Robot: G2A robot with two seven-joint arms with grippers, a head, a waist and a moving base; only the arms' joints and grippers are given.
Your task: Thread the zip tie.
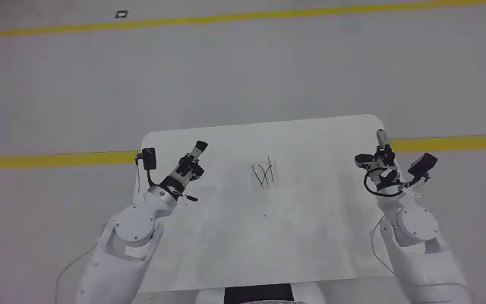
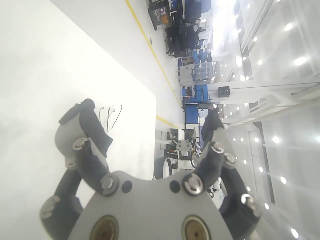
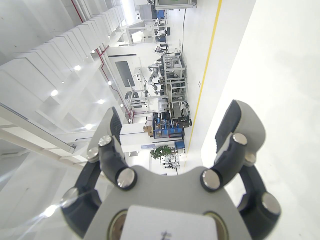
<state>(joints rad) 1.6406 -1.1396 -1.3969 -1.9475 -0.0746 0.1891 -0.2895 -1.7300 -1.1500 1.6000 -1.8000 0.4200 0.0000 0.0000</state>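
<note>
Top view has the white table [image 1: 319,228] with rounded far corners standing on a grey floor [image 1: 243,76] marked by two yellow lines [image 1: 228,17], one passing behind the table and one farther off. A small bunch of thin black zip ties [image 1: 263,175] lies flat on the table, about midway between the two arms and a little toward the far edge. The ties cross one another, and none of them looks threaded into a loop.

At the table's left side, the left gripper [image 1: 200,147] is above the surface and points toward the far edge, well apart from the zip ties. The right gripper [image 1: 382,139] is at the table's far right corner, also well apart from them.

Left wrist view shows the left gripper [image 2: 150,111] released, its two dark-padded fingers [image 2: 85,116] spread wide with nothing between them. Past one finger the zip ties [image 2: 110,116] lie on the table [image 2: 37,76], their small heads turned away from the gripper. They are near the finger in the picture, yet not touching it.

Right wrist view shows the right gripper [image 3: 172,109] released as well, its fingers [image 3: 231,121] held wide apart and holding nothing. One finger is over the table [image 3: 275,76], the other out past its edge over the floor.
</note>
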